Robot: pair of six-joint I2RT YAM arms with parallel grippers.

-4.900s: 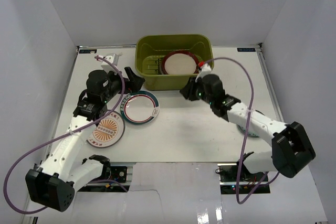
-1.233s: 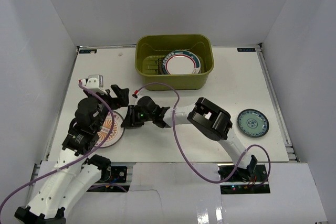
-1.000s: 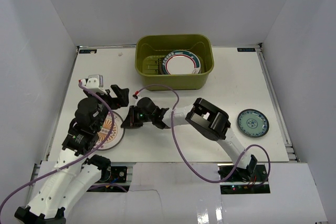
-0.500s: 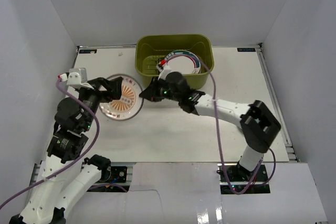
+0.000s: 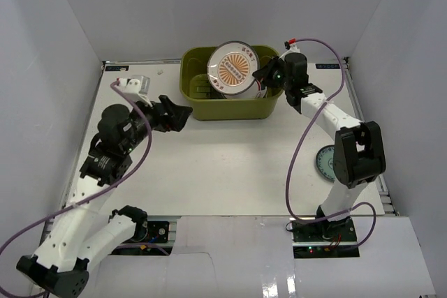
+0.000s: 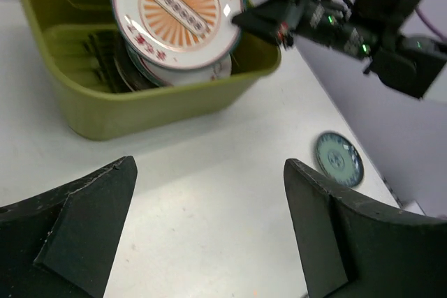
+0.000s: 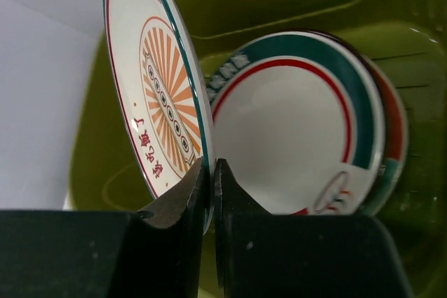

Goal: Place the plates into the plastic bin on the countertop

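Note:
The orange-sunburst white plate (image 5: pixel 234 68) hangs tilted on edge over the olive-green plastic bin (image 5: pixel 230 111). My right gripper (image 5: pixel 264 75) is shut on its rim, and the right wrist view shows the jaws (image 7: pixel 211 165) pinching the plate (image 7: pixel 150 102). Below it in the bin lies a teal-rimmed white plate (image 7: pixel 293 137) on top of a red-rimmed one (image 7: pixel 392 123). My left gripper (image 5: pixel 183 113) stands open and empty over the countertop, left of the bin. A small light-blue plate (image 5: pixel 325 163) lies on the countertop at the right, partly behind the right arm.
The bin (image 6: pixel 140 113) sits at the back middle of the white countertop (image 5: pixel 230 172). White walls close in the left, back and right sides. The right arm's purple cable (image 5: pixel 297 165) loops over the right half of the countertop.
My right gripper has carried the sunburst plate from the left middle of the countertop up and over the bin. The left gripper stayed open and shifted slightly to the right.

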